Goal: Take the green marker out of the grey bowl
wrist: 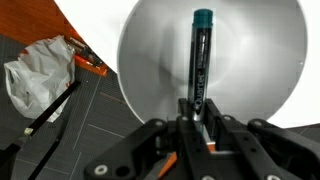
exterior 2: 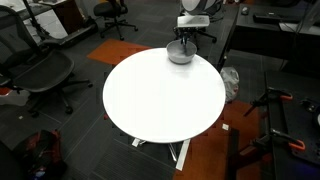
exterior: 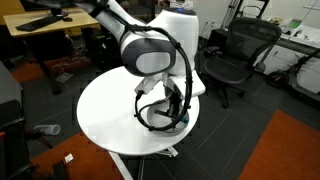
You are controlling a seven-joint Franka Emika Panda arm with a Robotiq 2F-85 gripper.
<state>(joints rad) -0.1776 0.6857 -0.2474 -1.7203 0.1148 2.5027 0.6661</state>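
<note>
In the wrist view the green marker point(wrist: 201, 55) is a dark stick with a teal far end, lying over the inside of the grey bowl point(wrist: 150, 60). My gripper point(wrist: 198, 110) has its two fingers closed on the marker's near end. In both exterior views the gripper point(exterior: 168, 103) point(exterior 2: 186, 38) reaches down into the bowl point(exterior: 158, 121) point(exterior 2: 180, 54), which sits near the edge of the white round table point(exterior: 110, 110) point(exterior 2: 165, 95). The marker is too small to make out in the exterior views.
The bowl is close to the table's edge, with dark floor beyond it. A crumpled plastic bag point(wrist: 38, 72) and an orange-handled tool point(wrist: 88, 64) lie on the floor. Office chairs point(exterior: 240, 50) point(exterior 2: 45, 70) and desks stand around the table.
</note>
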